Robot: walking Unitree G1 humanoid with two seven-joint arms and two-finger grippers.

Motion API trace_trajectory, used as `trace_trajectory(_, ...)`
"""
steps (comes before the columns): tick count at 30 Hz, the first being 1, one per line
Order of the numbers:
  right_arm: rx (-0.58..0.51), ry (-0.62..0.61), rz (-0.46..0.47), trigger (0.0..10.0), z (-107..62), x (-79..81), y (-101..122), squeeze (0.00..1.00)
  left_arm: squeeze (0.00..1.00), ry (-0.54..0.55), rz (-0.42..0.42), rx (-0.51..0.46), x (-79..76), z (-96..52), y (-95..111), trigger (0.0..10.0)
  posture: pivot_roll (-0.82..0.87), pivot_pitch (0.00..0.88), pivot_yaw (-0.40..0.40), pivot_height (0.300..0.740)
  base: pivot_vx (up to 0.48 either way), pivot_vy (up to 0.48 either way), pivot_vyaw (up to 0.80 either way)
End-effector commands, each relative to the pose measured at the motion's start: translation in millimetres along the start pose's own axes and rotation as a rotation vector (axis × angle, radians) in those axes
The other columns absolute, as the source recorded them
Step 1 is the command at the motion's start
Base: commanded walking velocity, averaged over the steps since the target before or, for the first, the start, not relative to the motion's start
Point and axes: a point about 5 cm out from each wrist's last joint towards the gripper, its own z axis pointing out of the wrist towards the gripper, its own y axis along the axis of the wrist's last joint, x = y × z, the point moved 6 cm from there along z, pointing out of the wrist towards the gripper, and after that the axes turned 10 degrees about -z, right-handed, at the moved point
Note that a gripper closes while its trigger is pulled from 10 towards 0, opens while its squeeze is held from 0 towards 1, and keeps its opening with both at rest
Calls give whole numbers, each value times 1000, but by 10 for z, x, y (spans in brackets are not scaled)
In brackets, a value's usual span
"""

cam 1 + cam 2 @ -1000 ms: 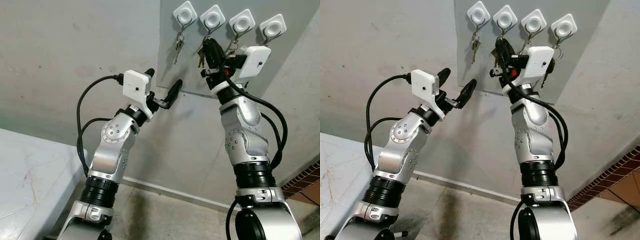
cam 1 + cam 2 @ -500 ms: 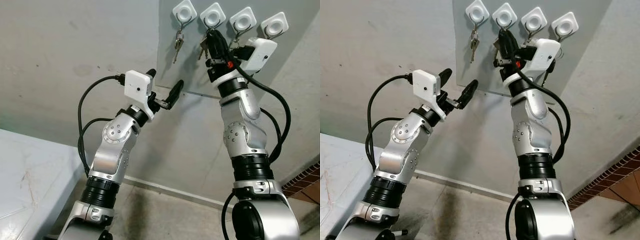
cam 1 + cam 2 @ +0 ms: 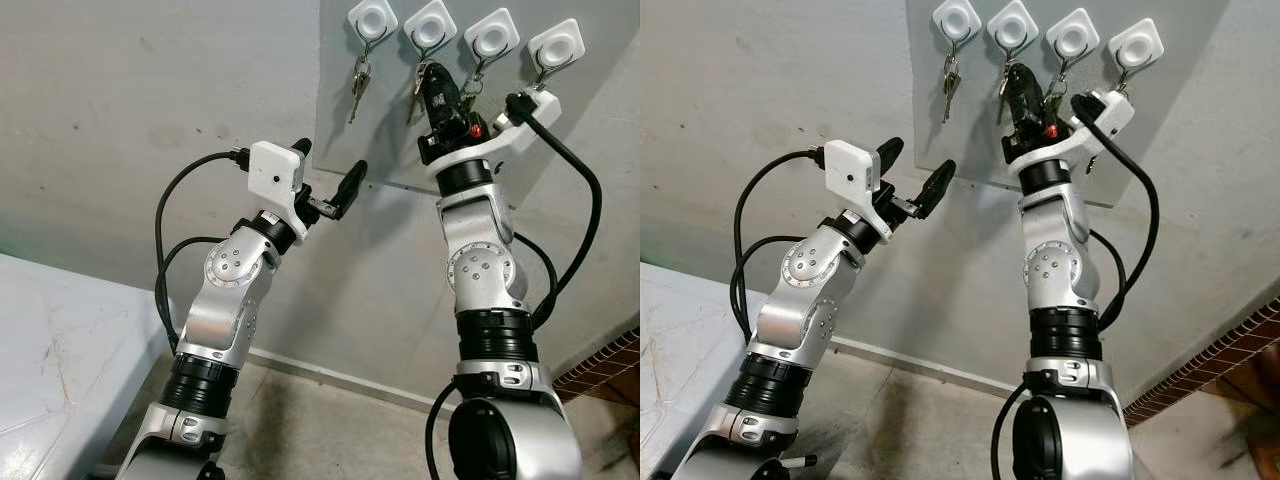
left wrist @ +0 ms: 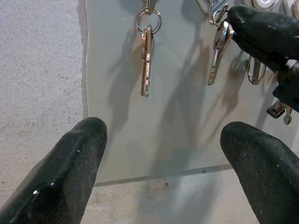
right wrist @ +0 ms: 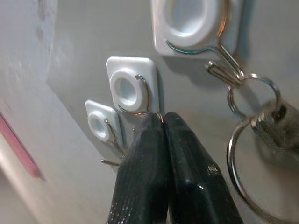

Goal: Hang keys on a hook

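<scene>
Left hand (image 3: 328, 180) raised before the wall, fingers spread wide with nothing between them, pointed toward the grey panel (image 3: 340, 140) and idle below its lower edge. Up on that panel, four white hooks in a row: far-left hook (image 3: 372, 20) carrying its own keys (image 3: 357, 80), then the second hook (image 3: 431, 22), then two more to the right with rings and keys hanging.

Right hand (image 3: 438, 90) lifted just under the second hook, fingers pressed tight together on the key ring (image 5: 161, 116), with the task's keys (image 4: 217, 56) dangling flat against the panel beside the black fingertip. From the right wrist view, ring wire at the very tip of the closed fingers, right at the hook's curved wire; seated or not, cannot tell.

Apparently the hanging step itself, close to its end. Next move likely calls for a small settle of the ring into the hook's curl, then parting of the fingers and a straight retreat, clear of neighbouring rings.

Compared with a second ago: right hand shifted slightly at the same height, wrist rolled so the white camera box points right; left hand unchanged.
</scene>
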Motion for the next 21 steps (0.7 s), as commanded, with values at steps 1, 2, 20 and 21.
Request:
trace_trajectory(1,-56,-16,70,10000,-29,-36,141,0,0,-16,13,-7,-36,-4,39,10000,134,90,-21,740,0,0,0)
trace_trajectory(2,-61,-19,100,10000,-42,-46,146,0,0,-17,13,-7,-38,-2,38,10000,134,90,-21,740,0,0,0)
trace_trajectory(20,-25,1,288,10000,-253,-28,-25,1000,0,-8,15,-11,-31,-11,48,10000,137,98,-22,740,0,0,0)
trace_trajectory(21,-25,1,288,10000,-253,-28,-25,1000,0,-8,15,-11,-31,-11,48,10000,137,98,-22,740,0,0,0)
